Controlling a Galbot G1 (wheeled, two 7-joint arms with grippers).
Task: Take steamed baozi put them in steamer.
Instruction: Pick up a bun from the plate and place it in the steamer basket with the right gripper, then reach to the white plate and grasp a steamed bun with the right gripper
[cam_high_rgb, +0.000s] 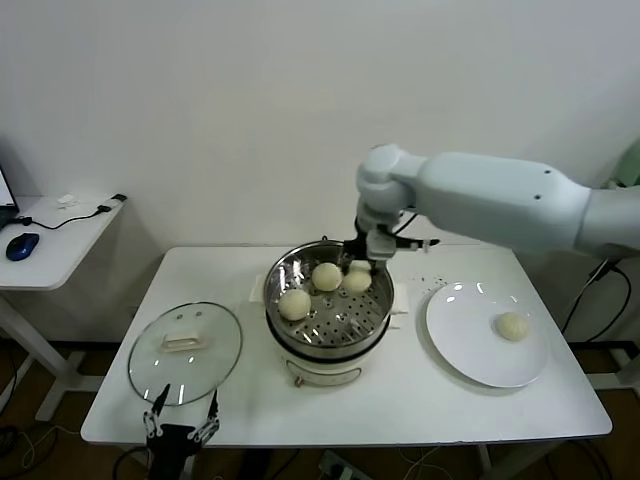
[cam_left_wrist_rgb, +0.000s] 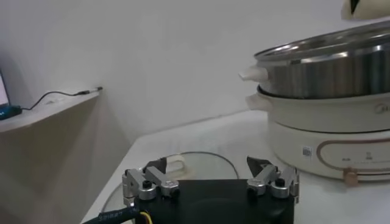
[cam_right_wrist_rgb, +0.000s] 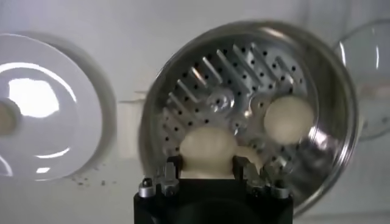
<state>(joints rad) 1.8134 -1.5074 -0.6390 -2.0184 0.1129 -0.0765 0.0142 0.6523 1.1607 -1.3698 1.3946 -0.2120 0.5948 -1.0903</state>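
Observation:
The steamer (cam_high_rgb: 372, 318) stands mid-table on its white base. Two baozi lie on its perforated tray, one front left (cam_high_rgb: 294, 304) and one at the back (cam_high_rgb: 326, 276). My right gripper (cam_high_rgb: 362, 262) reaches into the pot's back right part, shut on a third baozi (cam_high_rgb: 357, 281). In the right wrist view the fingers (cam_right_wrist_rgb: 173, 165) clamp this baozi (cam_right_wrist_rgb: 207, 146) over the tray (cam_right_wrist_rgb: 244, 79). A fourth baozi (cam_high_rgb: 512, 326) lies on the white plate (cam_high_rgb: 470, 325). My left gripper (cam_high_rgb: 182, 420) hangs open and empty above the table's front left edge.
The glass lid (cam_high_rgb: 185, 352) with a white handle lies flat at the table's front left, and shows in the left wrist view (cam_left_wrist_rgb: 201, 159). A side desk (cam_high_rgb: 60, 235) with a mouse and cable stands at the far left. The wall is close behind.

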